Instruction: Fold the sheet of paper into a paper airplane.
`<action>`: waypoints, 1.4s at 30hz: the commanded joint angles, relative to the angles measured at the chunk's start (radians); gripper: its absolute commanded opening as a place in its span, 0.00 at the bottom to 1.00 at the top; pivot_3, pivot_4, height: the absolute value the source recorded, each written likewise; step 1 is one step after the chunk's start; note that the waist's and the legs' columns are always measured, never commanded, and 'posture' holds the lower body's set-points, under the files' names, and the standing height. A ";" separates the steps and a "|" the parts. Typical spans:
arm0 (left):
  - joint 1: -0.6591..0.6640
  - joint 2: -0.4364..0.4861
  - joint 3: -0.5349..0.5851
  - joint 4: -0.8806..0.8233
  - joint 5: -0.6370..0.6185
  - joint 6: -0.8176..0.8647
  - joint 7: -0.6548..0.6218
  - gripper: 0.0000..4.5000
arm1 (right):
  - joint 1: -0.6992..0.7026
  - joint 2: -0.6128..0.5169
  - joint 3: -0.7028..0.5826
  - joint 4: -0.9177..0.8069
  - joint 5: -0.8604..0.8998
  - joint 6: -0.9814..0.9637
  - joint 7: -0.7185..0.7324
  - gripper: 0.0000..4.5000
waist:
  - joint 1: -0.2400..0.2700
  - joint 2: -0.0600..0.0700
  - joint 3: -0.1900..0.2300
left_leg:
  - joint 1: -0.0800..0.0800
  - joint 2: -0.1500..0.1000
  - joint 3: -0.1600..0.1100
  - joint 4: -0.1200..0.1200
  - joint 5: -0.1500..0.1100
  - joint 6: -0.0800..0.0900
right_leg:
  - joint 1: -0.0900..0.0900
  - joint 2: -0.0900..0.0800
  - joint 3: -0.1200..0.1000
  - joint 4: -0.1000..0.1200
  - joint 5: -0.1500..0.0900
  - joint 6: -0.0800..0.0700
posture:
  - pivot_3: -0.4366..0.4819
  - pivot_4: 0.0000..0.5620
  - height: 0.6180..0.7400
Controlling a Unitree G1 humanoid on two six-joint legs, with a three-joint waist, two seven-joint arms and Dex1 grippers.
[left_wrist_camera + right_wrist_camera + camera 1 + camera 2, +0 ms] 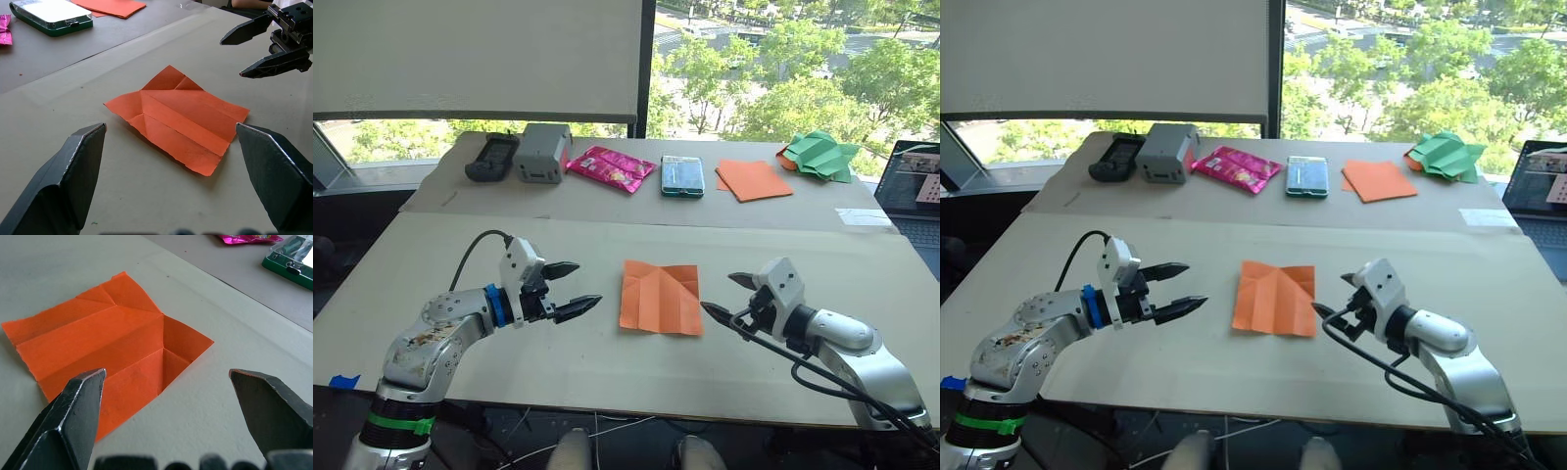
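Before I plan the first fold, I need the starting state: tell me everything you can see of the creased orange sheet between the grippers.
The sheet of paper is thin orange paper, roughly square, lying unfolded and nearly flat on the near tabletop. Long parallel creases run across it, and short diagonal creases mark the two corners at its far edge. Some panels lift slightly along the creases. It sits between the left gripper and the right gripper, both open. Neither touches it; only the table does.

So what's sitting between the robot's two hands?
The creased orange sheet of paper lies flat on the table between the left gripper and right gripper, touched by neither. The left wrist view shows it best.
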 commanded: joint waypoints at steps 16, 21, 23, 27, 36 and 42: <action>-0.315 -0.215 -0.274 0.448 0.230 -0.293 -0.160 0.51 | -0.008 0.028 -0.009 -0.029 -0.027 -0.014 -0.048 1.00 | 0.015 -0.001 0.000 | -0.001 -0.001 0.000 0.005 0.004 0.006 | 0.002 0.000 0.000 0.002 0.000 0.001 | 0.48 0.27 0.69; -0.425 -0.298 -0.372 0.709 0.370 -0.394 -0.171 0.30 | 0.009 0.031 -0.012 -0.053 -0.038 -0.004 -0.067 1.00 | 0.012 -0.001 -0.001 | -0.001 -0.001 0.000 0.005 0.006 0.009 | 0.002 0.000 0.000 0.003 0.001 0.002 | 0.48 0.27 0.69; -0.436 -0.307 -0.379 0.758 0.397 -0.425 -0.174 0.30 | 0.010 0.031 -0.013 -0.056 -0.039 -0.002 -0.070 1.00 | 0.005 -0.001 -0.001 | -0.002 -0.001 0.000 0.005 0.006 0.009 | 0.003 0.000 0.001 0.003 0.001 0.002 | 0.48 0.27 0.69; -0.425 -0.309 -0.425 0.833 0.476 -0.479 -0.189 0.30 | 0.026 0.025 -0.018 -0.071 -0.038 0.005 -0.079 1.00 | 0.001 0.000 -0.001 | -0.003 -0.001 0.000 0.004 0.006 0.010 | 0.002 0.000 0.001 0.004 0.001 0.002 | 0.48 0.27 0.69; -0.395 -0.298 -0.456 0.878 0.555 -0.541 -0.200 0.30 | 0.029 -0.033 0.020 -0.036 -0.091 0.015 -0.064 0.74 | 0.001 -0.002 -0.004 | 0.000 -0.001 0.000 0.006 0.003 0.005 | 0.003 0.000 0.001 0.003 0.001 0.003 | 0.48 0.27 0.69; -0.382 -0.302 -0.449 0.865 0.561 -0.536 -0.200 0.30 | 0.006 -0.061 0.090 0.032 -0.168 0.019 -0.061 0.28 | 0.000 -0.002 -0.008 | 0.001 -0.001 0.000 0.006 0.004 0.006 | 0.003 0.000 0.001 0.003 0.001 0.003 | 0.48 0.27 0.69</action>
